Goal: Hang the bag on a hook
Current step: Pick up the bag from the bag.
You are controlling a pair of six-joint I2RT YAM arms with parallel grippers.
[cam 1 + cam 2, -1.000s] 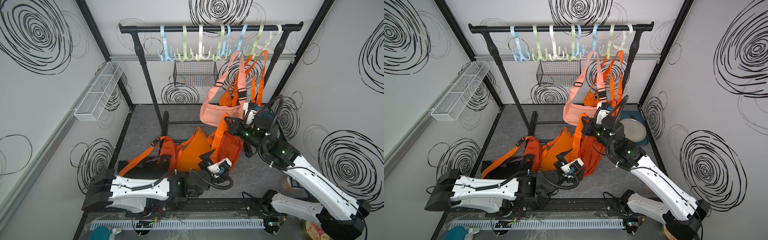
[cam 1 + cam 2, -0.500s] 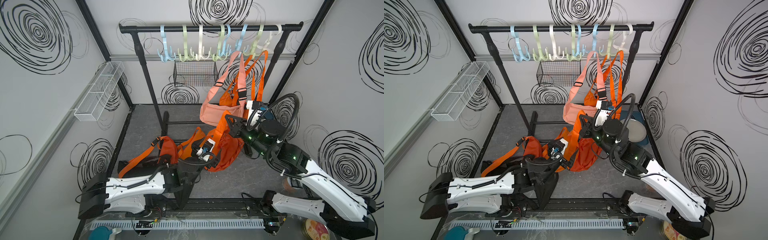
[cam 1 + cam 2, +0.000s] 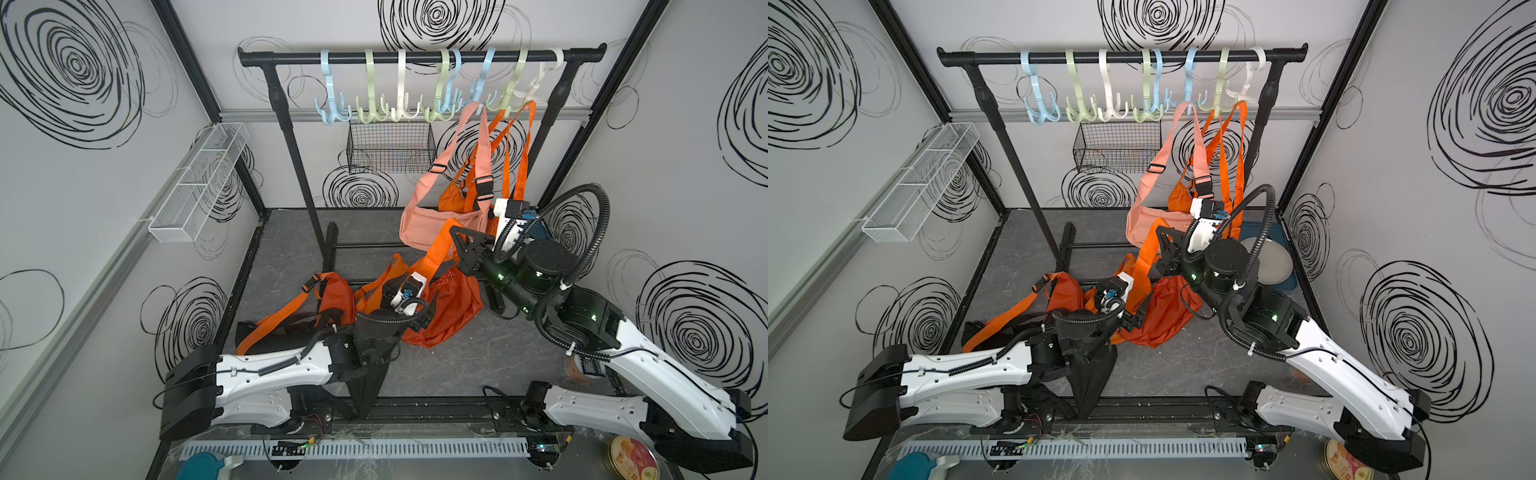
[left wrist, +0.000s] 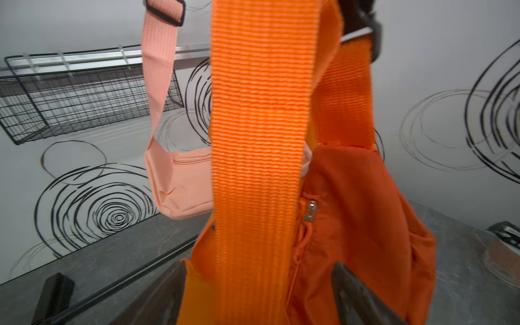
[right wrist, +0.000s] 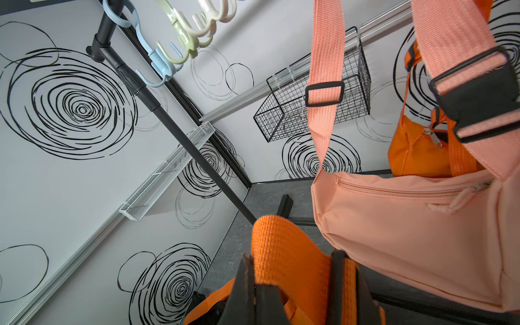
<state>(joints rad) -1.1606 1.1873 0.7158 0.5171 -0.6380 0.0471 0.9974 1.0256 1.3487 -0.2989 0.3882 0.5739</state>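
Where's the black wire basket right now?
In both top views, the black wire basket is on the back wall, below the pastel hooks, left of the peach bag.

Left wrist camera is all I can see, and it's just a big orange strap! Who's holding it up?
Observer: The right gripper is shut on the orange strap and holds it up.
Operator: Are there any hooks with nothing on them?
Observer: Yes. The light blue hook on the black rail, at the end away from the pink bag, is bare.
Operator: Is mine the only orange bag?
Observer: No, another orange bag lies on the floor.
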